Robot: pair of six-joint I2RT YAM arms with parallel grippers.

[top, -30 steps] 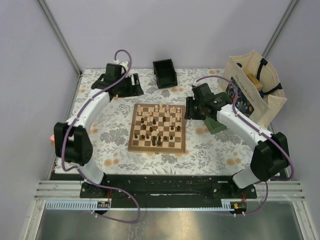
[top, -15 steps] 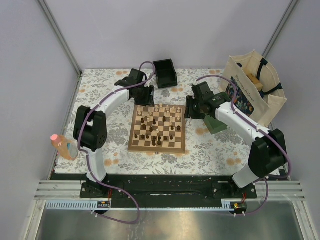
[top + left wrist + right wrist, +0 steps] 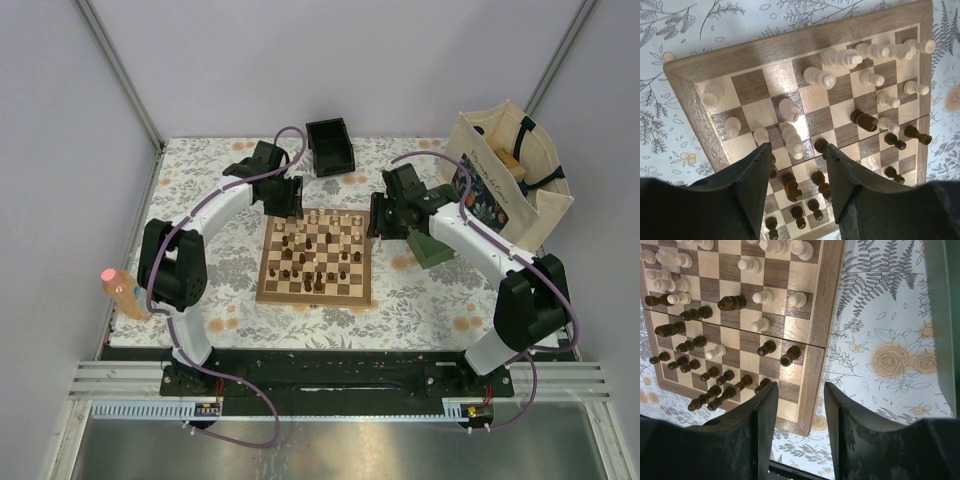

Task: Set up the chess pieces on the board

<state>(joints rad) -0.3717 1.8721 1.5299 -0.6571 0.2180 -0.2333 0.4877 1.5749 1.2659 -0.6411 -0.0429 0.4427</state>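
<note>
"So, where's the board (image 3: pixel 313 299)?"
"Middle of the table (image 3: pixel 420 290), chess pieces (image 3: pixel 318 250) scattered across it."
"Anything gripped?"
"No. Left pincer (image 3: pixel 799 150) hangs open over its far-left corner, right pincer (image 3: pixel 800 387) open at its right edge."

The chess pieces (image 3: pixel 820 77) stand scattered on the board (image 3: pixel 750 52). The left fingers (image 3: pixel 757 170) hang above its far left squares, pieces beneath and ahead; the right fingers (image 3: pixel 765 410) straddle its right border.

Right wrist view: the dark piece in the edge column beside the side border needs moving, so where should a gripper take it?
Probably from above, closing on the upper body of the dark piece: it stands upright. Pinch in line with the border, since a neighbouring dark piece crowds its inner side.
</note>
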